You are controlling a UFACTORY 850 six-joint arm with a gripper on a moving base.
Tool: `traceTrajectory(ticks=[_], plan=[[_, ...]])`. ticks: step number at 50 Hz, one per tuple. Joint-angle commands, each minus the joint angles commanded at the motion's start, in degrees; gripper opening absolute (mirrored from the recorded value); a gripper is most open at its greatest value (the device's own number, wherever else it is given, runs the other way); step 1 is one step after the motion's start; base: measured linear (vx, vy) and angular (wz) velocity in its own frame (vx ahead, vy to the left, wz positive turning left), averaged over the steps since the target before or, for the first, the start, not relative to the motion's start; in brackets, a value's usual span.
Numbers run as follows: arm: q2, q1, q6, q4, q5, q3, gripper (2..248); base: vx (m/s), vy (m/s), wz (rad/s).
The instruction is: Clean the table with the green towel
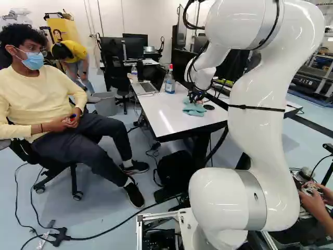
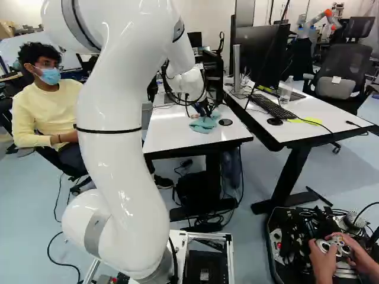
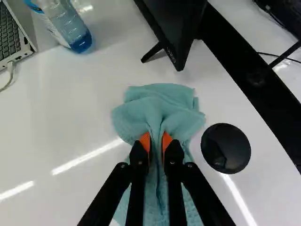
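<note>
The black, orange-padded claw (image 3: 156, 141) was nearly closed, pinching a fold of the blue-green cloth towel (image 3: 157, 101) on the glossy white worktop (image 3: 70, 113). A careless sideways wipe risked dragging the flat black disc (image 3: 225, 148) just beside it.

The robot's arm (image 1: 260, 135) is smooth, round and shiny white, with grey bands (image 1: 256, 200), a thin black strap (image 1: 255, 107) and loopy black cables (image 1: 185, 15), and its black gripper (image 1: 195, 98) has orange pads (image 3: 145, 141).

Arm (image 1: 257, 109) bent forward, pincer (image 1: 196, 97) low (pads (image 3: 145, 141) nearly together).
</note>
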Motion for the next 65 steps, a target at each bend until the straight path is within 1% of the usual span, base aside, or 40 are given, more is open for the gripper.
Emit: traceTrajectory(ticks=[13, 24, 34, 49, 65], plan=[[-2.26, 1.72, 0.00, 0.00, 0.00, -2.97, 50, 0.000, 0.000, 0.000], [-2.70, 3.48, 0.00, 0.00, 0.00, -3.56, 50, 0.000, 0.000, 0.000], [-1.99, 5.03, 0.00, 0.00, 0.00, -2.61, 50, 0.000, 0.000, 0.000], [0.22, 7.20, 0.00, 0.00, 0.00, 0.28, 50, 0.000, 0.000, 0.000], [0.82, 7.63, 0.00, 0.00, 0.00, 1.06, 50, 0.000, 0.000, 0.000]])
